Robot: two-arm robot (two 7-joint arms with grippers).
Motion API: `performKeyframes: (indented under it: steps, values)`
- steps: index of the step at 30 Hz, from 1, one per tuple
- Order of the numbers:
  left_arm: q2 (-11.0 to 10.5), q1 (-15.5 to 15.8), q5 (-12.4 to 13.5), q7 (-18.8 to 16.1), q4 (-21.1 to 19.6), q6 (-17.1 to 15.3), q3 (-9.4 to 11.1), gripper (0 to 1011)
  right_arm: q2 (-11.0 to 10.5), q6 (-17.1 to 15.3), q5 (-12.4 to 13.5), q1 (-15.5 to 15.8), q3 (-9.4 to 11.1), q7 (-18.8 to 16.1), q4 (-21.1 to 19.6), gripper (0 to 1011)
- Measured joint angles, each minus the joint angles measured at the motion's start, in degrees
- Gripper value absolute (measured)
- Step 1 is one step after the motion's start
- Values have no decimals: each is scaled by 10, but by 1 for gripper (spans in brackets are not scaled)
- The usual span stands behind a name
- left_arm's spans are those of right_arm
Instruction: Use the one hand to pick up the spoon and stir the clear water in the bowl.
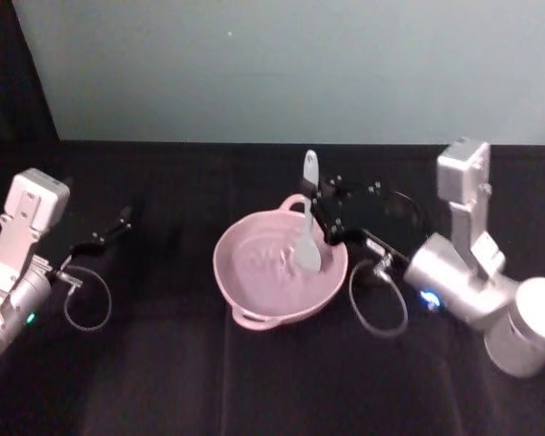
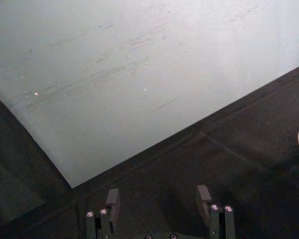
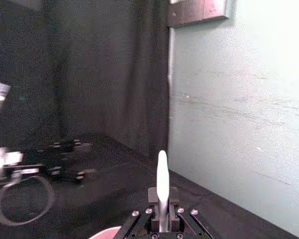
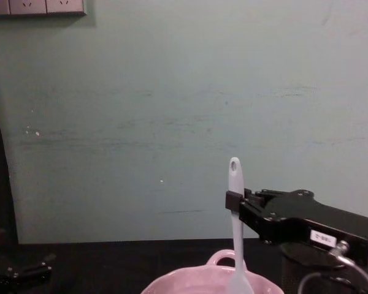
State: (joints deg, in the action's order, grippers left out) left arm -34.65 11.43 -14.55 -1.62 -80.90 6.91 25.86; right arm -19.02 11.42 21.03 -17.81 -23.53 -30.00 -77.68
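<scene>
The right pincer is at about 2 o'clock from the bowl, just over its rim, and its fingers are clamped on the handle of the spoon. The spoon stands nearly upright. Its scoop is down inside the bowl, on the 2 o'clock side, and its tip with the hole rises above the pincer. The pink bowl sits near the middle of the black surface. The left pincer is at 9 o'clock, well apart from the bowl, with its fingers apart.

Dim overall, the wall softly lit, perhaps from above.
</scene>
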Motion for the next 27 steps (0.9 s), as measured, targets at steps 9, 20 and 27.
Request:
performKeyframes:
  steps: [9,20,27]
  values:
    - [0,0,0,0,0,0,0,1011,-24,-16,31,59,-17,-30,-89,110]
    - [0,0,0,0,0,0,0,1011,30,1,17,24,-55,-19,-30,110]
    - [0,0,0,0,0,0,0,1011,63,46,-17,-11,-53,7,39,110]
